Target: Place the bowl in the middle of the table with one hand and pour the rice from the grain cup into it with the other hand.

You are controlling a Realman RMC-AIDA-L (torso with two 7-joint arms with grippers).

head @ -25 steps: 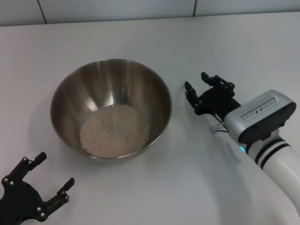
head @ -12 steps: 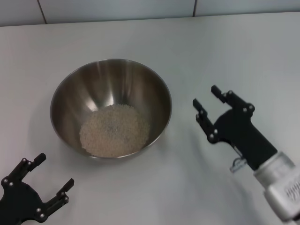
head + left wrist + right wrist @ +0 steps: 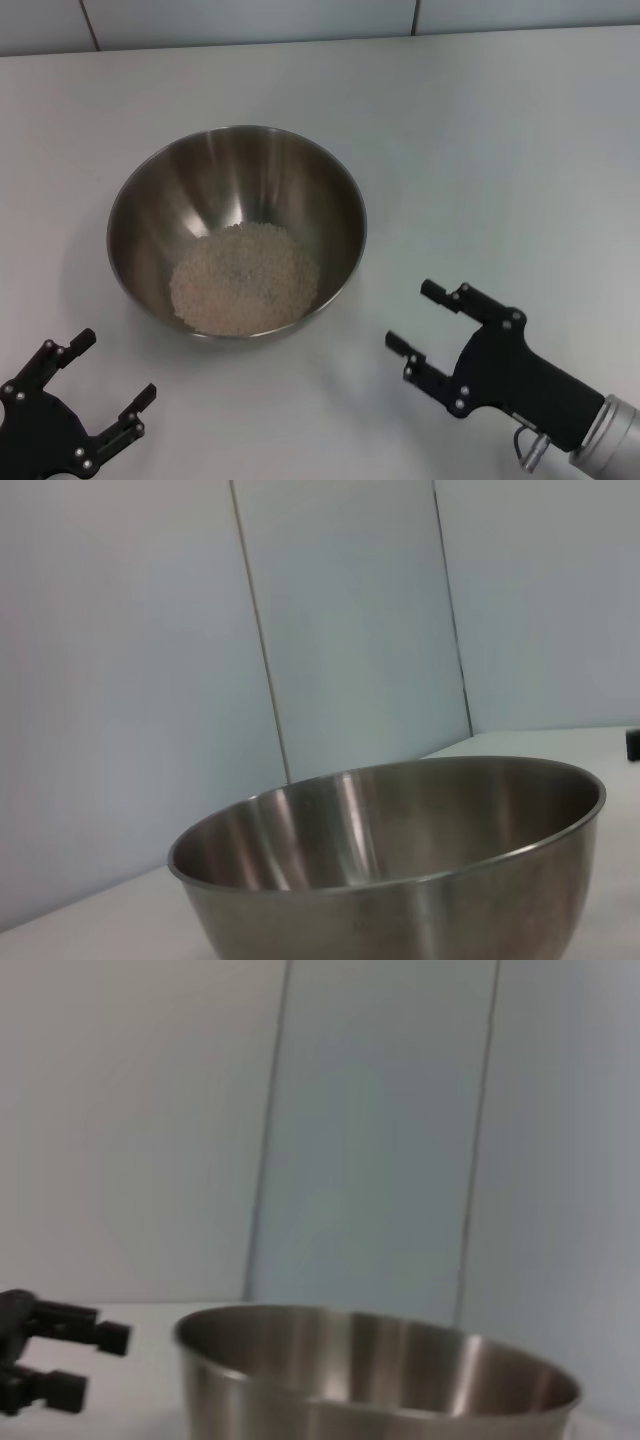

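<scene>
Steel bowl (image 3: 237, 232) of rice (image 3: 244, 277) sits between released, empty left end effector (image 3: 104, 378) and right end effector (image 3: 415, 317).

The bowl (image 3: 237, 232) sits on the tabletop (image 3: 500, 130) with the rice (image 3: 244, 278) inside. The left pincer (image 3: 105, 375) is near its front left, the right pincer (image 3: 417, 317) near its front right.
</scene>
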